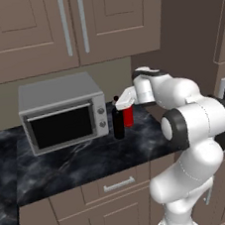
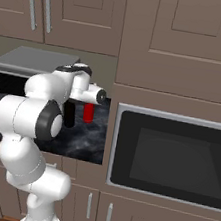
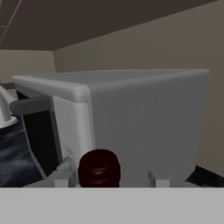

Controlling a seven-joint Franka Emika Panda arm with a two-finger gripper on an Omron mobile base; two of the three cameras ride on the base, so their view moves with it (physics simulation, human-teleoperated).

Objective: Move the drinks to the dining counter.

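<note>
Two drinks stand close together on the black marble counter (image 1: 81, 163), just right of the toaster oven: a tall dark wine bottle (image 1: 118, 126) (image 2: 70, 114) and, behind it, a slim red bottle (image 1: 128, 116) (image 2: 88, 113). My gripper (image 1: 118, 103) reaches in level at the top of the wine bottle. In the hand view its dark red cap (image 3: 99, 168) sits between my gripper's (image 3: 109, 181) two tips, with a wider gap showing on the right side. The jaws are open around the cap. The dining counter is out of view.
A grey toaster oven (image 1: 63, 118) (image 3: 144, 122) stands just left of the bottles. Brown wall cabinets (image 1: 69, 25) hang above. A built-in oven (image 2: 171, 157) sits in the tall unit right of the counter, and drawers (image 1: 118, 184) run below it.
</note>
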